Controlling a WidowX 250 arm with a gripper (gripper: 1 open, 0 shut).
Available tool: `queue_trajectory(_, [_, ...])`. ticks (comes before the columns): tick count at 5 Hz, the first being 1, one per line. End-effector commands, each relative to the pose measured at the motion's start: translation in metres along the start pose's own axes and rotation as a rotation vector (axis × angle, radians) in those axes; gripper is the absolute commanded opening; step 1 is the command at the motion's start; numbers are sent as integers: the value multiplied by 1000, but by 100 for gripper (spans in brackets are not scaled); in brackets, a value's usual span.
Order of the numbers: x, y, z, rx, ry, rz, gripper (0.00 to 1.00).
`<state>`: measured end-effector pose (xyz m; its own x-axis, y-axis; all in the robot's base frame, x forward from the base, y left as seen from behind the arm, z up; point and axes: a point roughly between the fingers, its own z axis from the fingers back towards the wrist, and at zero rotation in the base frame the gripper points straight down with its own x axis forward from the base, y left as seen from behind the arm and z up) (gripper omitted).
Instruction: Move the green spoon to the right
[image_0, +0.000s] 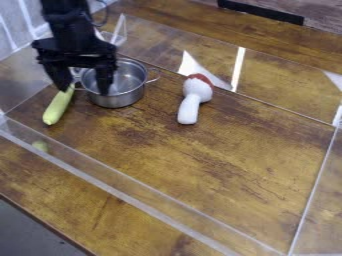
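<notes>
The green spoon (58, 105), a small yellow-green tapered piece, lies on the wooden table at the left, just left of the steel pot (120, 84). My gripper (74, 84) hangs above the spoon's far end and the pot's left rim, pointing down. Its black fingers (46, 78) are spread wide and nothing is between them. The spoon lies free on the wood.
A white mushroom-shaped item with a red part (194, 100) lies to the right of the pot. A clear plastic wall (160, 205) fences the work area along the front and sides. Bare wood spreads to the right of the mushroom.
</notes>
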<state>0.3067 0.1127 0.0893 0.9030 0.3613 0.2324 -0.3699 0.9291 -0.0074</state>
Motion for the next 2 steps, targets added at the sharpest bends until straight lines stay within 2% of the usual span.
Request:
queue_trajectory(1, [7,21,-2,14,-47,27,100])
queue_trajectory(2, [6,24,-24,25,-35,27,100])
